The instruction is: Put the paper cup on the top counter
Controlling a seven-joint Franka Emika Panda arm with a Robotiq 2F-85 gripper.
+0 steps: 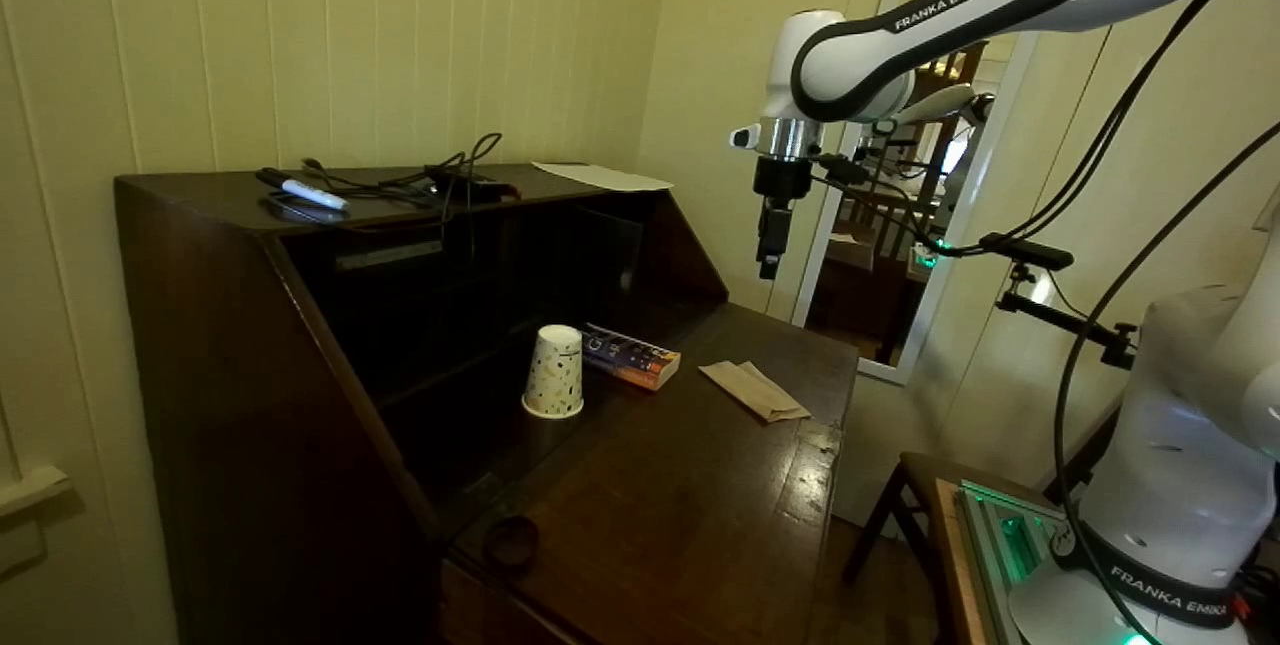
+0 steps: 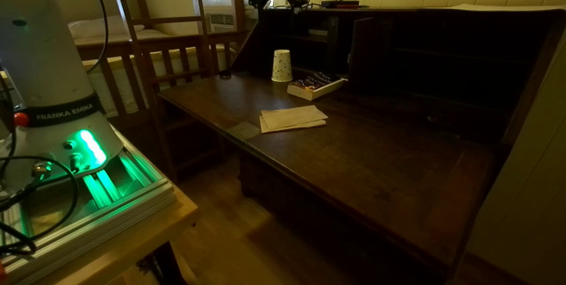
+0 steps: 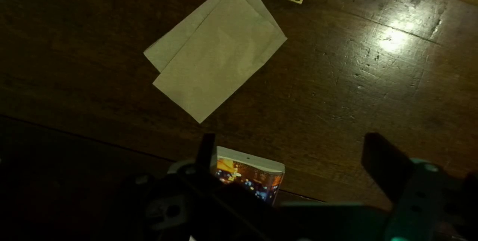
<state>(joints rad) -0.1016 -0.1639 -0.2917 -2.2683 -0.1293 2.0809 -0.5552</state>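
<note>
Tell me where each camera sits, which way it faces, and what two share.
In an exterior view: off one end of the desk, facing the wall corner; arm, gripper and base show at right.
In an exterior view: in front of the fold-out leaf, facing diagonally across it; base at left, gripper at top.
Wrist view: on the arm, facing down at the fold-out leaf, tan paper and book; gripper's parted fingers at bottom.
Both exterior views share the paper cup, top counter, tan paper and book.
</note>
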